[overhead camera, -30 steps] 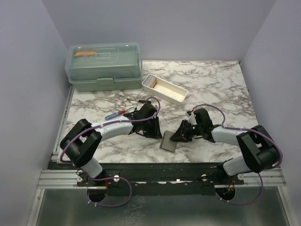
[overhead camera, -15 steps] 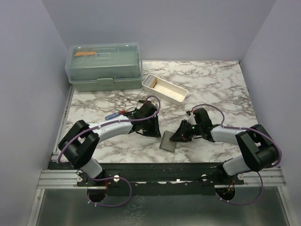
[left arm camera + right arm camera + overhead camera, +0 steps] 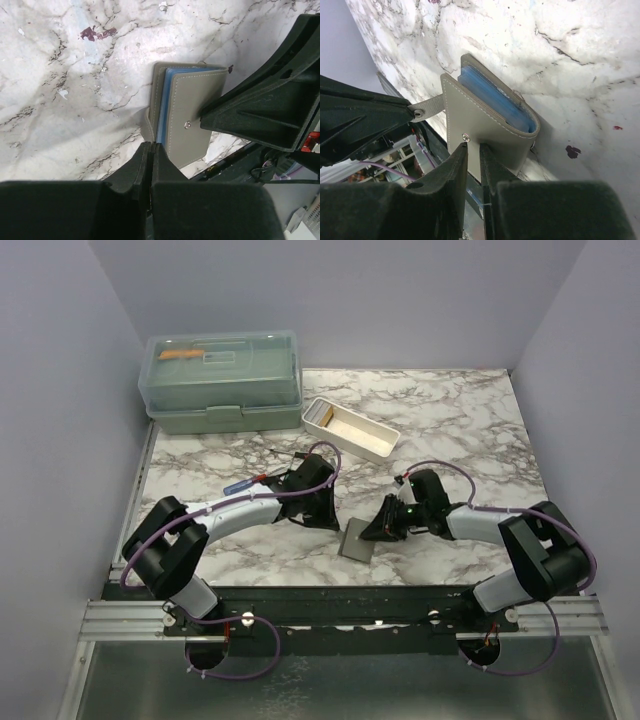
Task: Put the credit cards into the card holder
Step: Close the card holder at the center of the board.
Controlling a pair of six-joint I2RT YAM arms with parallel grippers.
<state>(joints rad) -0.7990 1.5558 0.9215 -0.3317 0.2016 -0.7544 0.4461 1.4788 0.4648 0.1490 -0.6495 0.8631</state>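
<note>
Card holder [image 3: 358,540] lies midway along the surface's near edge, blue plastic sleeves inside; right fingers [image 3: 451,175] touch its front cover, left fingers [image 3: 134,170] clenched tight on its strap.

The left arm [image 3: 240,508] and right arm [image 3: 482,526] reach low and inward. The left gripper [image 3: 150,150] is pinched closed; the right gripper [image 3: 473,150] shows a thin gap.
</note>
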